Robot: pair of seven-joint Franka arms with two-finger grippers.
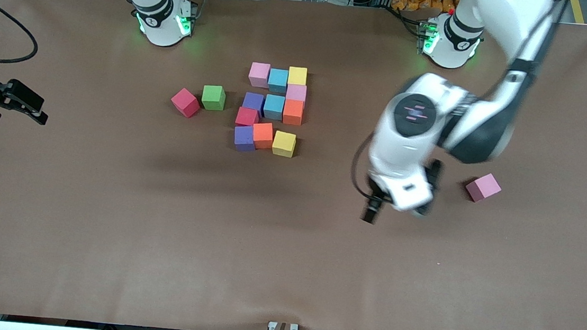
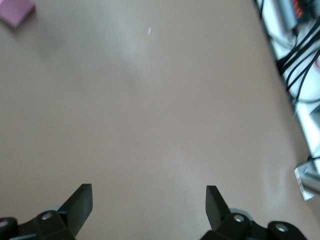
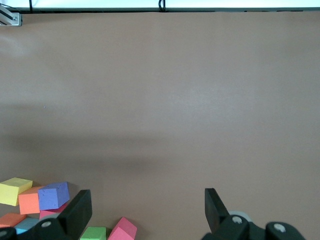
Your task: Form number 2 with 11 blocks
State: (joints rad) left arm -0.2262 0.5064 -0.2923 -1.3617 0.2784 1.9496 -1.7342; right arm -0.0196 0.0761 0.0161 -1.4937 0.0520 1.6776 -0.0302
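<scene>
Matte foam-looking cubes, sharp-edged and all one size, already make the number 2 (image 1: 272, 108) on the brown, paper-like desk (image 1: 159, 238), toward the edge where the arm bases stand and about midway along it. I count eleven blocks in it: pink, cyan and yellow in the top row, one pink under the yellow, then purple, cyan and orange, one red, and purple, orange and yellow in the row nearest the front edge. The rows sit a little ragged, with small gaps and skewed corners, so I judge the shape done, with only tidying left.

A spare red cube (image 1: 185, 102) and a green cube (image 1: 213, 97) lie beside the digit toward the right arm's end. A loose pink cube (image 1: 483, 187) lies toward the left arm's end.

My left hand (image 2: 149, 207) hangs spread and empty over bare desk near that pink cube. My right hand (image 3: 147, 210) waits, spread and empty, at the desk's right-arm end
</scene>
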